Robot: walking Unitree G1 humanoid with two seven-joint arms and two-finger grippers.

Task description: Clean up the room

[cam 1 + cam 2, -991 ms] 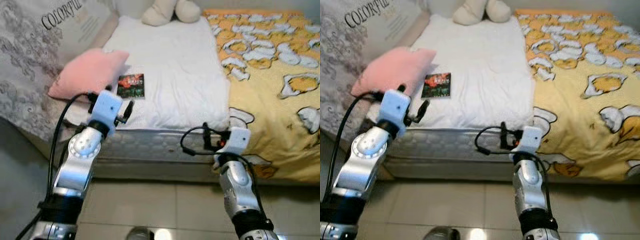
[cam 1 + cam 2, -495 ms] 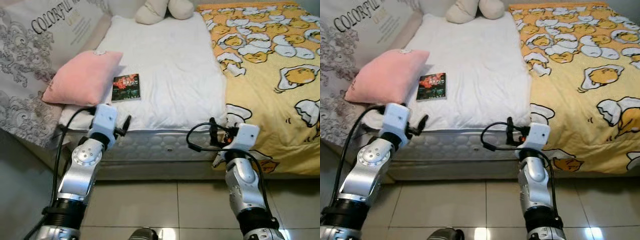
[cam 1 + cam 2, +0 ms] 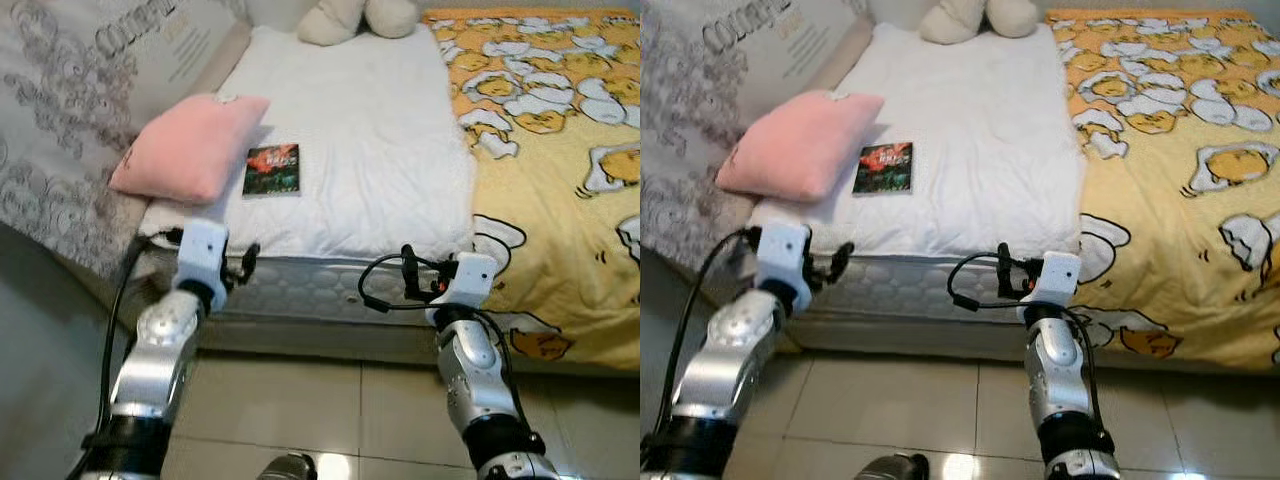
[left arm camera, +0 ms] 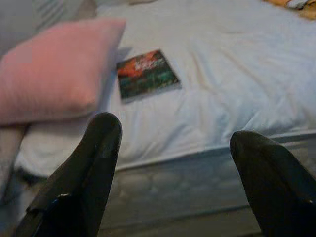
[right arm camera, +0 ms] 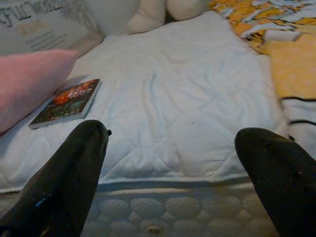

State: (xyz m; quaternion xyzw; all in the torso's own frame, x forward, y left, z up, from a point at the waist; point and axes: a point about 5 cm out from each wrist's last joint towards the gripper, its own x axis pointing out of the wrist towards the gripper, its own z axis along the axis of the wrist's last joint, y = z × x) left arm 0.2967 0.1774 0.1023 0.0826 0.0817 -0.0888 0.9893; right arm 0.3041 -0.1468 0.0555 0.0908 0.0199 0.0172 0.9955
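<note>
While both arms are reaching toward the bed edge, nothing is being held.
left gripper (image 4: 170, 143): fingers standing wide apart, holding nothing, hovering low in front of the mattress side, aiming at book and pillow.
right gripper (image 5: 173, 143): fingers spread wide, touching nothing, facing the mattress edge.
floor (image 3: 300, 410): pale tiles lying under both arms.
book (image 3: 272, 169): one, lying flat on the white sheet (image 3: 370, 130), just beside the pillow, long axis running away from the robot toward the far end of the bed.
pillow (image 3: 190, 145): one, pink, sitting at the bed's left edge.
duvet (image 3: 560, 150): one, yellow egg print, covering the right side.
plush toy (image 3: 355, 17): one, cream, sitting at the far end.
</note>
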